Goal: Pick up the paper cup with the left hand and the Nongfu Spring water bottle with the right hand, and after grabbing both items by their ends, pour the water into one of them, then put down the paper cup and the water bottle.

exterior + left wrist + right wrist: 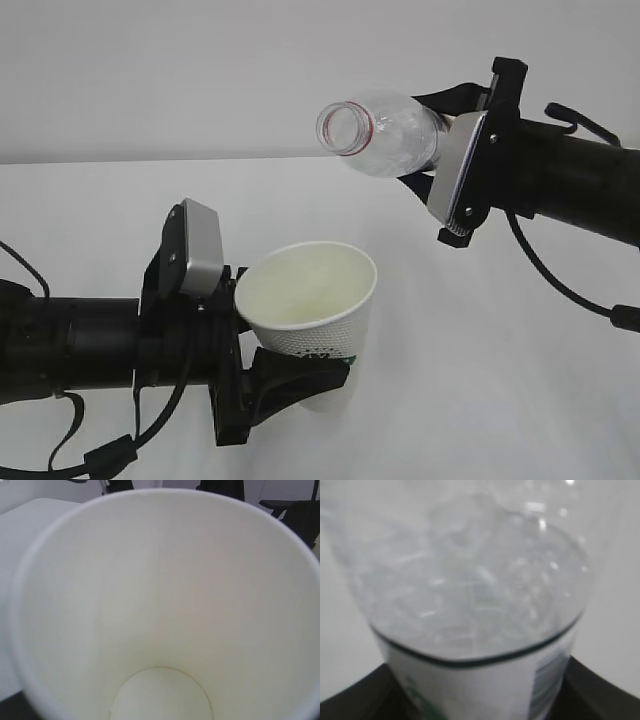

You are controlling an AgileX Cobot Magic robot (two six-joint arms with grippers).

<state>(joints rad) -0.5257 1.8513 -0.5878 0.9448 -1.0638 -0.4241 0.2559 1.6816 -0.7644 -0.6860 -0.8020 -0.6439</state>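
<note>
Above paper cup (312, 300): Nongfu Spring water bottle (385, 133) tilted, mouth leftward.

Bottle (385, 135) label hidden behind right pincer (425, 140), cup (315, 310) middle masked by left pincer (300, 375), bottle shoulder blurred in right wrist view

Exterior view level with both arms; wrist views close on paper cup (160, 605) interior and bottle (470, 595).

The cup (312, 315) was matt paper — cream and smooth inside, with a rolled rim. The bottle (385, 133) was clear glossy plastic, crinkled with highlights. Both grippers were matt black plastic, each bearing a brushed silver-grey metal block (200, 247) — dull sheen.
</note>
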